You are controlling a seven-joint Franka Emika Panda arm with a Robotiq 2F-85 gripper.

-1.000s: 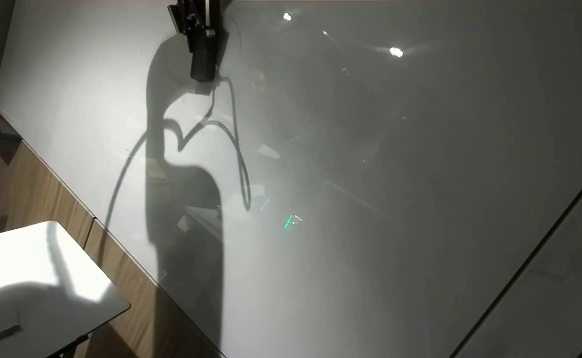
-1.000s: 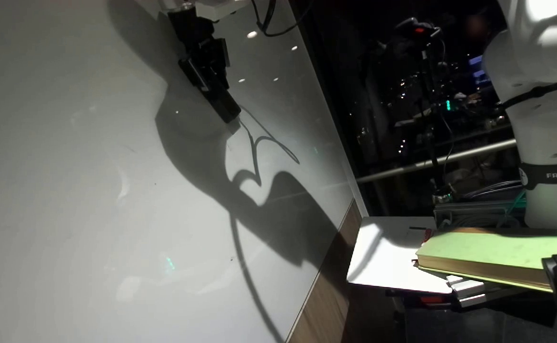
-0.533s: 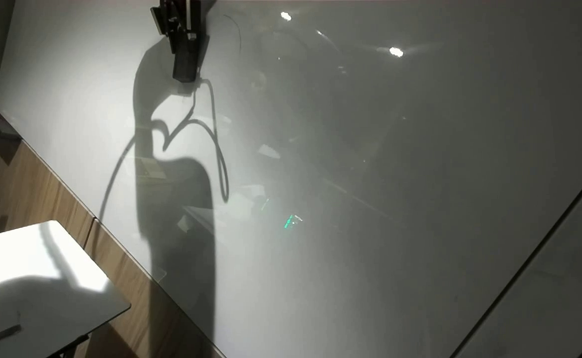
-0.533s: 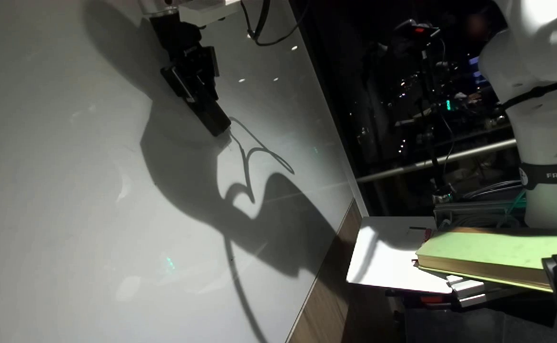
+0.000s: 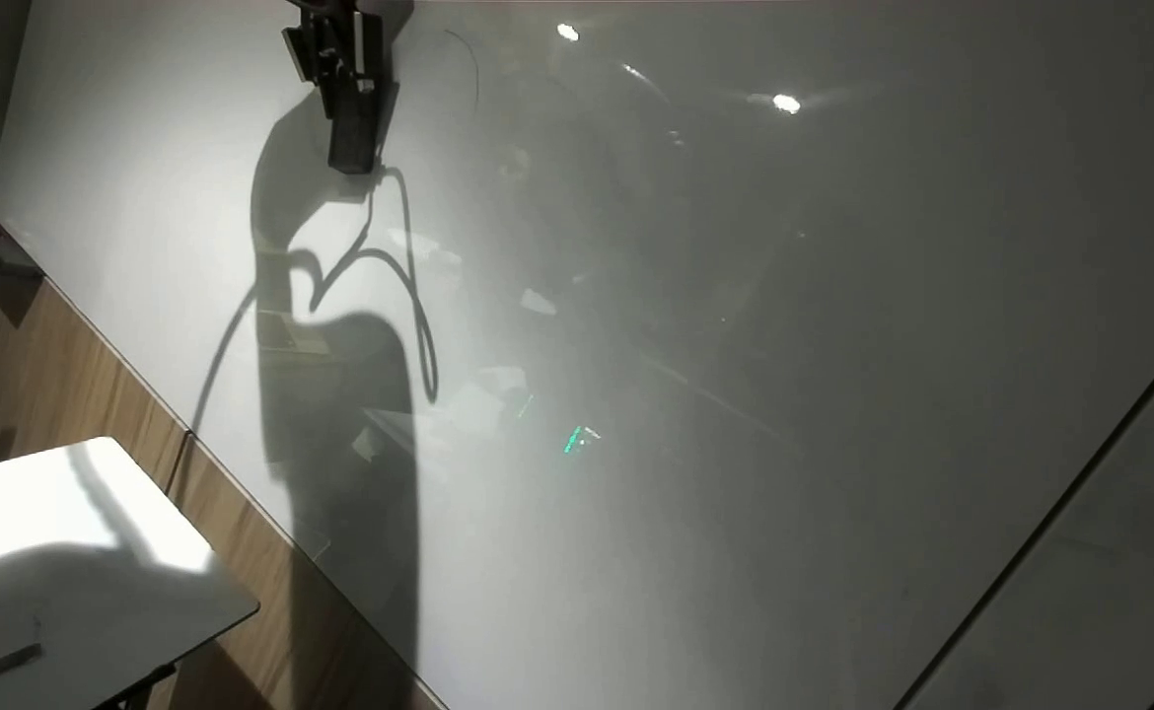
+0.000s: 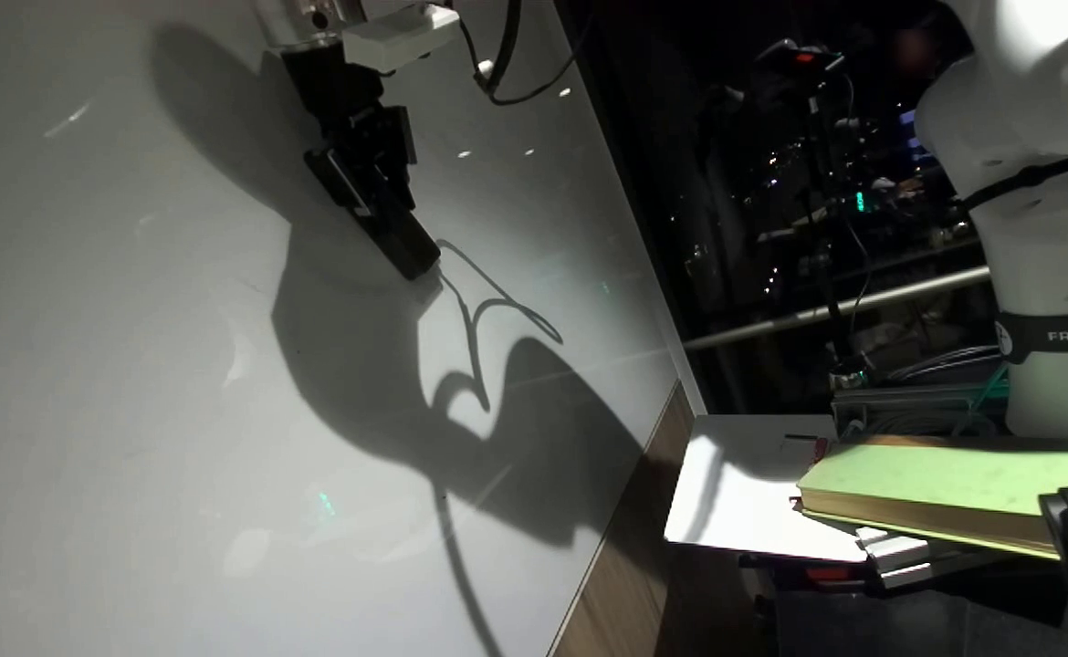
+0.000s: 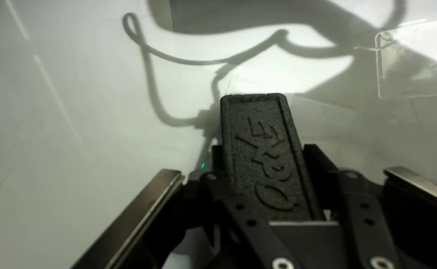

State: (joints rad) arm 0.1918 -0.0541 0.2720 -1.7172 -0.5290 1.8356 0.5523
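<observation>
While the jaws stood part-way apart, closed to the width of a dark grey block (image 7: 269,157), its long sides pinched between the fingertips (image 7: 321,164), the block's free end jutted toward the glossy white board (image 7: 73,175). Block and shadow nearly met; contact with the surface could not be confirmed. Judgement on handling: block best kept face-flat to the board, pressure light and even, travel slow, since a side grip might have let it pivot under load. Pose: in both exterior views the jaws pointed downward; in an exterior view the wrist (image 6: 315,18) hung at the top edge and the block slanted toward the lower right of frame. The arm's pale lower links (image 6: 1050,283) stood at the right edge, those between out of frame. Farther off, a white table (image 6: 744,520) stood beside the wood-grain panel (image 6: 616,593), a green book (image 6: 945,474) overlapping its end in that view.
</observation>
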